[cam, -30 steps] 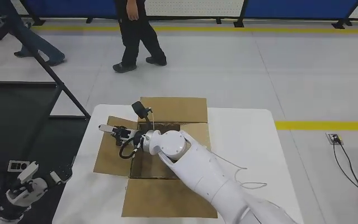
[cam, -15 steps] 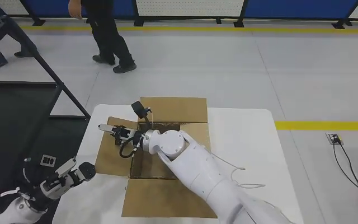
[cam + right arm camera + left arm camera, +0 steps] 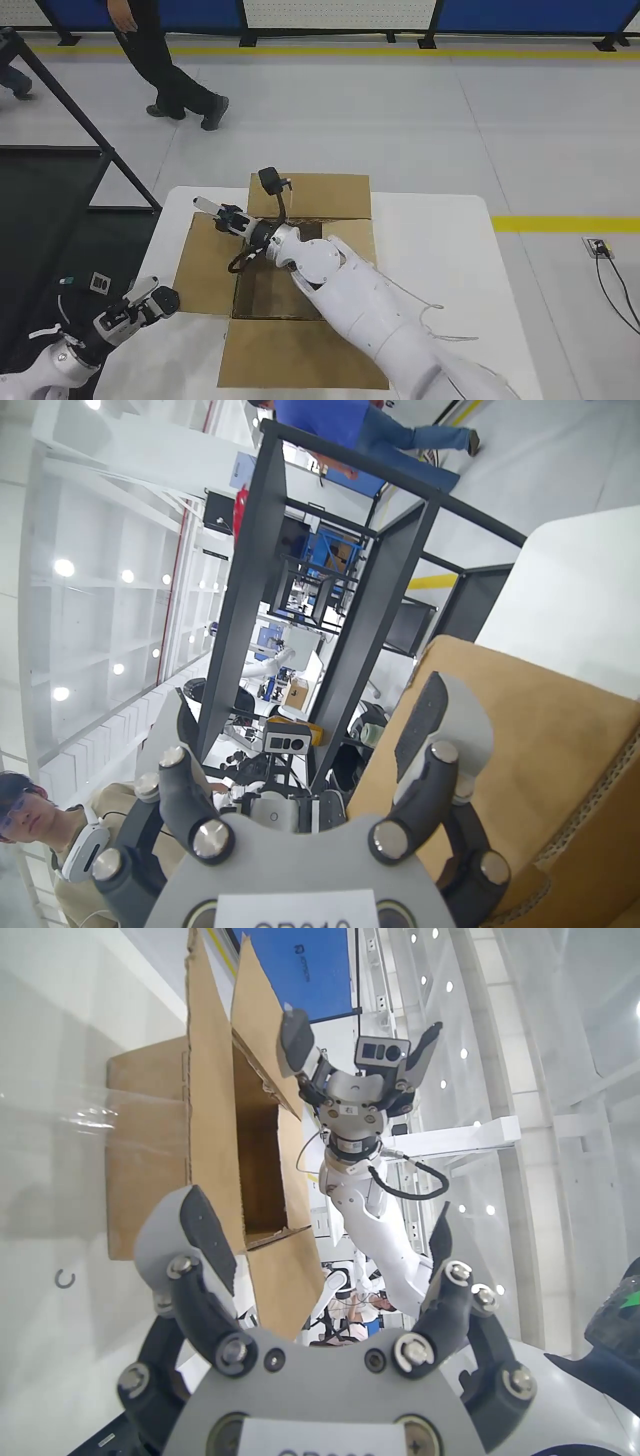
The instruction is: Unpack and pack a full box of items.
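An open cardboard box (image 3: 205,278) stands on the white table (image 3: 455,260) with all its flaps spread outward. My right gripper (image 3: 236,193) hangs open over the box's far left corner, one finger above the left flap (image 3: 530,725), nothing between its fingers. From the left wrist view the box (image 3: 150,1128) rises ahead, its inner walls bare cardboard, with the right gripper (image 3: 362,1035) open above it. My left gripper (image 3: 320,1238) is open and holds nothing; its arm (image 3: 130,312) sits low beside the table's front left edge.
A black metal frame (image 3: 100,165) stands on the floor to the left of the table. The right arm's thin cable (image 3: 430,305) trails over the table beside the box. White tabletop lies free to the right of the box.
The right gripper has lifted from the left flap toward the far left corner and turned. The left arm has come down and moved right, toward the table's front left edge.
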You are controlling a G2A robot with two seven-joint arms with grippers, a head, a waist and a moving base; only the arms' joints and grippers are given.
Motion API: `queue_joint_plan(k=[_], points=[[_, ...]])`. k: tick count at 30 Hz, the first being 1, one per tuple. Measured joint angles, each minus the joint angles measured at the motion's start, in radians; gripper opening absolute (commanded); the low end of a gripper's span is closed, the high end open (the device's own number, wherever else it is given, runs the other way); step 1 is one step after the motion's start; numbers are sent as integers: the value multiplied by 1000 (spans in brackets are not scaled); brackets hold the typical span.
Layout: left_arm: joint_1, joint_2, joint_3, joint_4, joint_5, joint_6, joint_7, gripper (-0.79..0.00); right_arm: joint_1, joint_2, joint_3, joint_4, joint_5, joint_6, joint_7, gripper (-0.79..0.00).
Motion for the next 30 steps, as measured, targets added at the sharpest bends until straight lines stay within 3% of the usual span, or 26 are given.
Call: queue_joint_plan(k=[9, 20, 30], points=[[-44, -2, 58, 35, 51, 29, 20, 0, -104, 74, 84, -160, -79, -81, 10, 0], [-78, -4, 101, 49, 92, 41, 26, 0, -280, 151, 186, -478, -194, 25, 82, 0], [-89, -4, 106, 54, 100, 44, 27, 0, -382, 188, 254, -657, -244, 68, 147, 0]])
